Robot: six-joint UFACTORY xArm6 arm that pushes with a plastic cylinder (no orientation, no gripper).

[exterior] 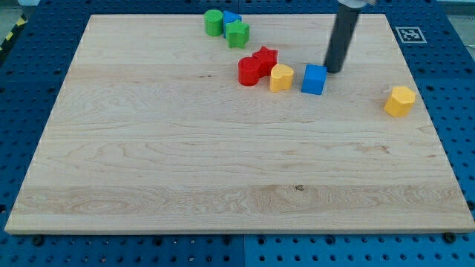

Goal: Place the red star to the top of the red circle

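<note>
No jaws exist here; the arm ends in a dark rod, so nothing is grasped. On the wooden table, my tip sits just right of the blue cube. The red star touches the red circle, upper right. Pushing leftward risks shoving the cube and yellow heart into both.

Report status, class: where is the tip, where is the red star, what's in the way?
My tip at blue cube's upper right. Red star touching red circle's upper right. Yellow block and blue cube between tip and star.
</note>
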